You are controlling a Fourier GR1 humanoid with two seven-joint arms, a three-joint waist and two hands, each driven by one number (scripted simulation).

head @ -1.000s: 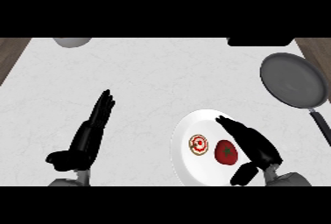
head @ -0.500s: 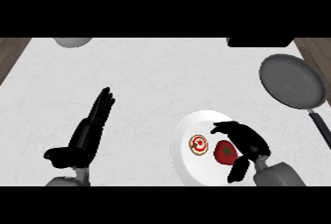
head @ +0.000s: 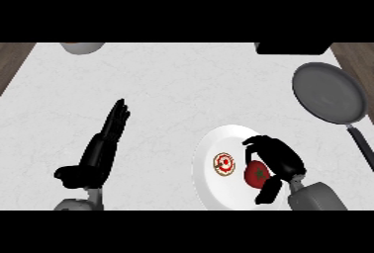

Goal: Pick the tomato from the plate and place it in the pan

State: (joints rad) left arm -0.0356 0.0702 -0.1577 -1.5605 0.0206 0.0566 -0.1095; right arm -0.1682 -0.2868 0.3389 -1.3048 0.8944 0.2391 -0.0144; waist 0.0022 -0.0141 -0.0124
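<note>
While the tomato (head: 255, 174) sits on the white plate (head: 213, 183) beside a small round slice (head: 224, 163), I see my right hand (head: 276, 157) curled around it, thumb low on the near side. Off to the upper right lies the grey pan (head: 328, 93), well apart. My left hand (head: 102, 146) rests flat with fingers straight at lower left.

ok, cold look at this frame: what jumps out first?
The right robot hand curled over the red tomato on the white plate, low and right of centre. Next, the grey pan at the right edge, and the left robot hand open at lower left.
</note>
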